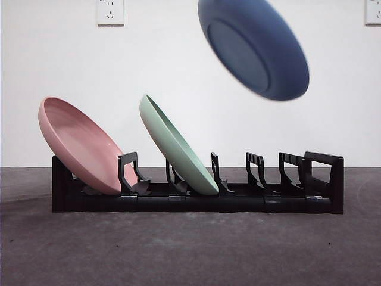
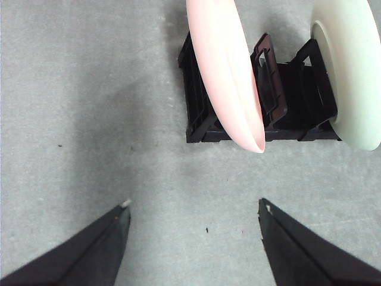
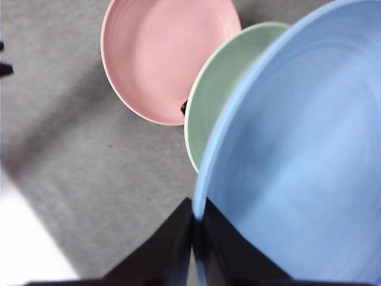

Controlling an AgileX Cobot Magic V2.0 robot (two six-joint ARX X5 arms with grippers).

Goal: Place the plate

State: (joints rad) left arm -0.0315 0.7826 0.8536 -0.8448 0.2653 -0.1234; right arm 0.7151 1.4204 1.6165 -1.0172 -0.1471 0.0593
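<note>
A blue plate (image 1: 256, 44) hangs tilted in the air above the right half of the black dish rack (image 1: 196, 199). My right gripper (image 3: 196, 229) is shut on the blue plate's rim (image 3: 297, 155). A pink plate (image 1: 77, 143) leans in the rack's leftmost slot and a green plate (image 1: 175, 146) leans two slots to its right. Both show below the blue plate in the right wrist view, pink (image 3: 166, 56) and green (image 3: 223, 89). My left gripper (image 2: 193, 214) is open and empty over the table, short of the rack's pink-plate end (image 2: 229, 77).
The rack's right-hand slots (image 1: 280, 173) hold nothing. The grey table (image 1: 178, 250) stretches in front of the rack. A white wall with two sockets (image 1: 110, 12) stands behind.
</note>
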